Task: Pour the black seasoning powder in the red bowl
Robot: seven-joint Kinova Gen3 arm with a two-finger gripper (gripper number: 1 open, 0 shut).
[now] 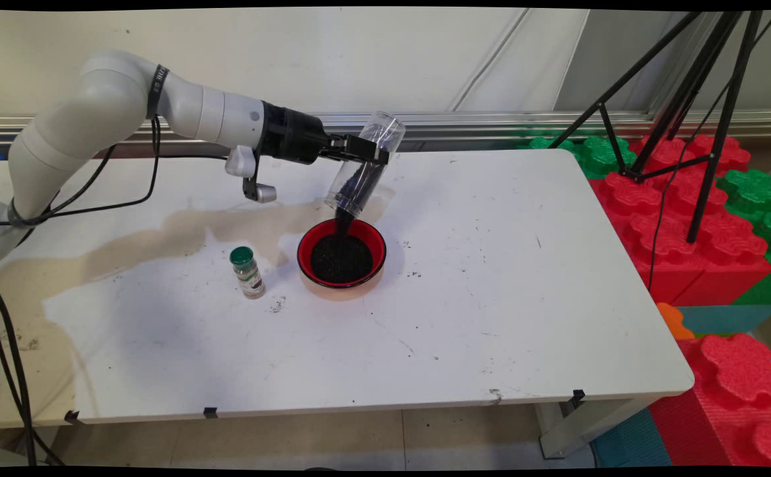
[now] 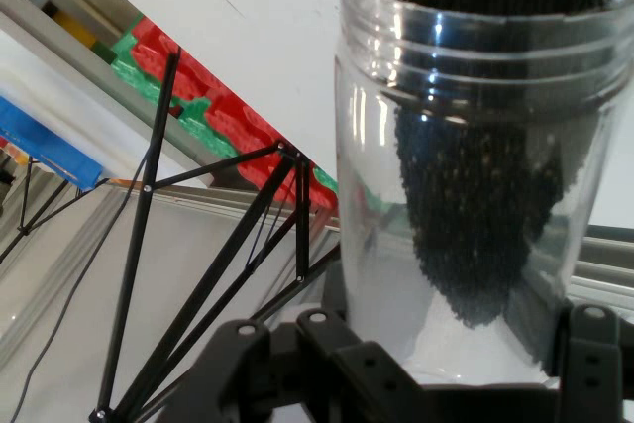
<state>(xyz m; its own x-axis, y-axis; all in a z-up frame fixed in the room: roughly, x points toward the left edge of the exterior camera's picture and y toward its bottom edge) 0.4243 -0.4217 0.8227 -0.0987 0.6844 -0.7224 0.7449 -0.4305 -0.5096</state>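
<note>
The black two-finger gripper point(image 1: 364, 154) is clamped across the upper part of a clear plastic jar point(image 1: 367, 164), one finger on each side of its wall, and holds it tilted steeply, mouth down and base up toward the wall behind. In the hand view the jar point(image 2: 475, 185) fills the frame just ahead of the gripper point(image 2: 436, 369), its threaded neck at the top and a dark tongue of black granules point(image 2: 475, 235) lying along the inside toward the mouth. Directly below the jar's mouth sits a red bowl point(image 1: 341, 255), black at the rim, already holding a heap of the same black granules point(image 1: 341, 257); a thin dark stream runs from the mouth down into the bowl's far rim. Below the gripper and toward the arm's side of the bowl stands a small spice bottle with a green cap point(image 1: 247, 271), upright, near the bowl but not touching it. Loose dark specks lie scattered on the white table point(image 1: 491, 298) around the bowl and beside the spice bottle. Well away from the gripper, past the table's far corner, a black tripod point(image 1: 683, 99) stands on red and green foam blocks point(image 1: 690, 218); the hand view shows the tripod point(image 2: 198, 284) too, off to the jar's side.
</note>
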